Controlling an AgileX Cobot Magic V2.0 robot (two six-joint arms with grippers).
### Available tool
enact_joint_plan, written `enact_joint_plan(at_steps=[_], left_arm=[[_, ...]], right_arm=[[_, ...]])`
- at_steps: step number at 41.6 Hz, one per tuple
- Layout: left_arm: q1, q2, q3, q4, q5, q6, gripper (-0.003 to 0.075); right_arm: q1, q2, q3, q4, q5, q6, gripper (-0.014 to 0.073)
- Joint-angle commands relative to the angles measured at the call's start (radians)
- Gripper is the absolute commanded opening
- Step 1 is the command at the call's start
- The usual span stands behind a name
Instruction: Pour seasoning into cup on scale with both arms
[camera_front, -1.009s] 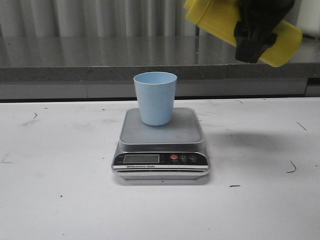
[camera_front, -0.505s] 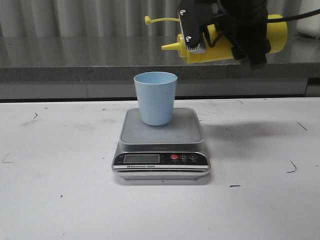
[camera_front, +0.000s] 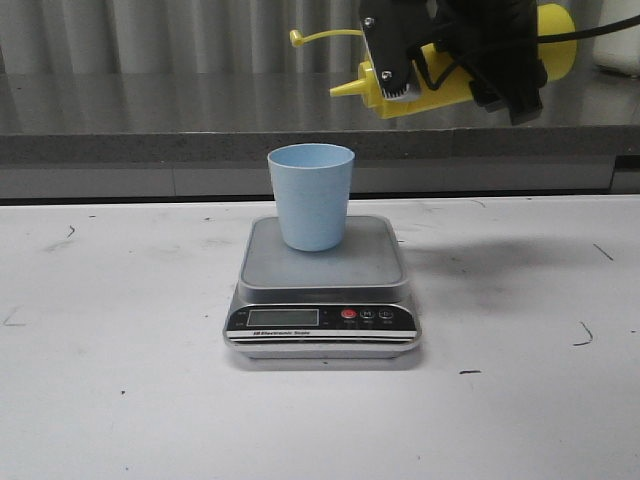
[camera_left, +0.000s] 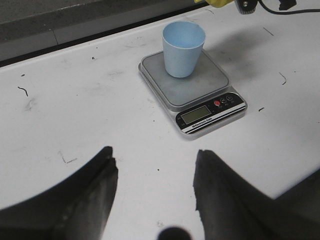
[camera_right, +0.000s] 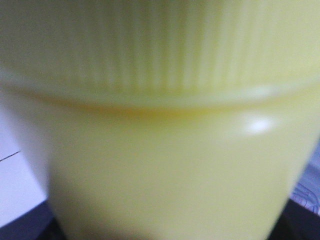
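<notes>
The pale blue cup (camera_front: 311, 196) stands upright on the silver scale (camera_front: 322, 290) in the middle of the table; both show in the left wrist view, the cup (camera_left: 183, 48) on the scale (camera_left: 192, 91). My right gripper (camera_front: 455, 62) is shut on the yellow seasoning bottle (camera_front: 440, 75), held nearly level high above and right of the cup, nozzle pointing left and slightly down, its cap dangling on a strap. The bottle (camera_right: 165, 150) fills the right wrist view. My left gripper (camera_left: 155, 172) is open and empty, above the table well in front of the scale.
A grey counter ledge (camera_front: 200, 140) runs behind the white table (camera_front: 120, 400). The scale's black panel has an LCD (camera_front: 283, 318) and a red button (camera_front: 348, 314). Pen marks dot the tabletop.
The right gripper swung the bottle from tilted up at the top right to nearly level, nozzle to the left; over the last half second the nozzle dipped slightly. Cup and scale unmoved.
</notes>
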Motion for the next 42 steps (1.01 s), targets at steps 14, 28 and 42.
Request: enact_joint_plan(at_steps=[14, 28, 42], left_arm=[[-0.004, 0.002, -0.025, -0.005, -0.069, -0.004, 0.0344], [-0.004, 0.002, -0.025, -0.005, -0.069, -0.004, 0.0344], [-0.004, 0.002, -0.025, -0.005, -0.069, -0.004, 0.0344]], right_arm=[[0.002, -0.055, -0.041, -0.093, -0.009, 0.082, 0.0313], [-0.018, -0.085, -0.041, 0.143, 0.017, 0.375, 0.0313], [-0.185, -0.293, -0.021, 0.652, -0.103, 0.376, 0.0313]])
